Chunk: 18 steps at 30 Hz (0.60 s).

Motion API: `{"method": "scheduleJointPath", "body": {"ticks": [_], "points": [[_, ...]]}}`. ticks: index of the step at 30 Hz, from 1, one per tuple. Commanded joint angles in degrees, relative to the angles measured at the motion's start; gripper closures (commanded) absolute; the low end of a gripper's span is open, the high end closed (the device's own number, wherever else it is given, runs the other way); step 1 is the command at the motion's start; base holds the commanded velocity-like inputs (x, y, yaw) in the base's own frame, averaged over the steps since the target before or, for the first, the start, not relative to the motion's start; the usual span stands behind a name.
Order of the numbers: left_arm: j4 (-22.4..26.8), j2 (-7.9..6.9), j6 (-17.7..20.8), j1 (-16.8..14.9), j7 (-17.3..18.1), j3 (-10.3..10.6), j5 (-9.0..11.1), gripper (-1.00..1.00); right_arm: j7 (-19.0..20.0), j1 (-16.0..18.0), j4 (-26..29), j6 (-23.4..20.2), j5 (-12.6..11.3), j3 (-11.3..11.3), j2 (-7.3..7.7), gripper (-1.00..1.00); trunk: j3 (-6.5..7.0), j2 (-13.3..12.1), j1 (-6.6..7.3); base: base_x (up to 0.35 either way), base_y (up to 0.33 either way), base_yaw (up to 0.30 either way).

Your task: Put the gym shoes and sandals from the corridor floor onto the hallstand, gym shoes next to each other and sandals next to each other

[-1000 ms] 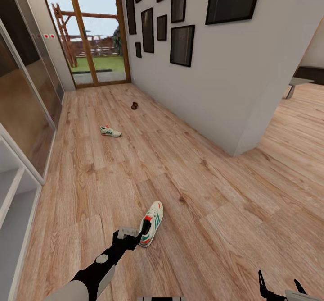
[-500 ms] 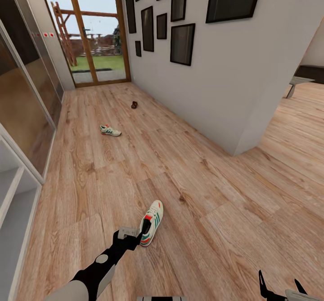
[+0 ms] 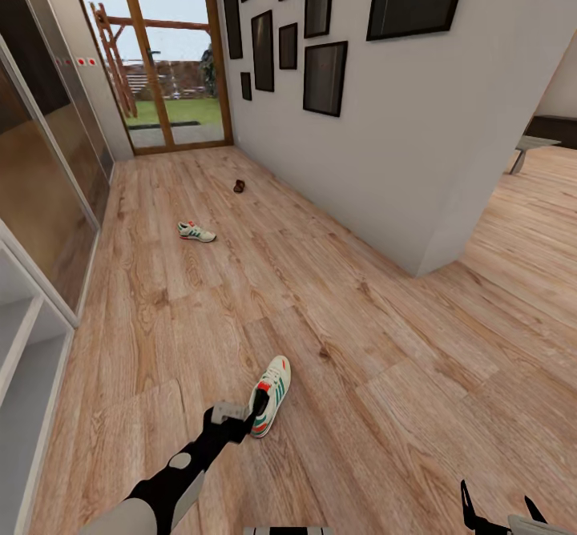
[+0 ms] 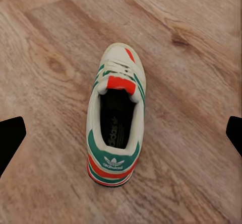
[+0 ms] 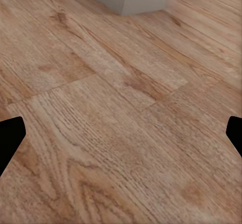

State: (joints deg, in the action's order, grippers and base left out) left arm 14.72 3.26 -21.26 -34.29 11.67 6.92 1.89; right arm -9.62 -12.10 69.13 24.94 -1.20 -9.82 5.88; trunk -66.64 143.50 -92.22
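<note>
The left tool (image 3: 250, 416) hangs low over the corridor floor (image 3: 336, 335) with its jaws spread wide; in the left wrist view the two dark fingertips (image 4: 11, 139) sit far apart at either edge, and nothing lies between them but the shoe below. The near gym shoe (image 3: 270, 396) rests on its sole directly beneath and just ahead of this tool, heel toward it and toe pointing away. The wrist camera looks straight into its dark opening (image 4: 117, 117), with the orange-red tongue patch beyond and the green heel band nearest. The tool is not touching the shoe.

The second gym shoe (image 3: 196, 233) lies well ahead of the left tool, farther down the corridor. Beyond it, close to the wall with the dark picture frames (image 3: 324, 80), sits a small dark brown sandal (image 3: 239, 187), too small to make out in detail.

The right tool (image 3: 495, 514) is held low, well off to the right of the near shoe. Its jaws are also wide, with bare floor planks (image 5: 121, 133) under them. A pale shelving unit (image 3: 24, 343) stands off to the left of the left tool.
</note>
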Motion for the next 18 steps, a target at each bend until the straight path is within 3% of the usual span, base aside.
{"method": "scheduleJointPath", "body": {"ticks": [1,11,18], "points": [[-0.1,0.04,-0.7,0.0,0.1,0.2,0.2,-1.0,-0.2,0.0,0.0,0.1,-0.1,0.1,0.0,-1.0,-0.04,0.0,0.01,0.0,0.0,0.0],[0.4,0.2,-2.9,-0.1,0.4,0.0,0.4,-1.0,-0.2,0.0,0.0,0.1,-0.3,-0.1,-0.06,-1.0,-0.04,0.0,0.01,0.0,0.0,0.0],[3.4,-0.29,-3.1,-0.5,0.0,-0.6,0.7,-1.0,-0.2,0.0,0.0,0.2,-0.3,-0.2,-0.08,-1.0,-0.04,0.0,0.01,0.0,0.0,0.0]]}}
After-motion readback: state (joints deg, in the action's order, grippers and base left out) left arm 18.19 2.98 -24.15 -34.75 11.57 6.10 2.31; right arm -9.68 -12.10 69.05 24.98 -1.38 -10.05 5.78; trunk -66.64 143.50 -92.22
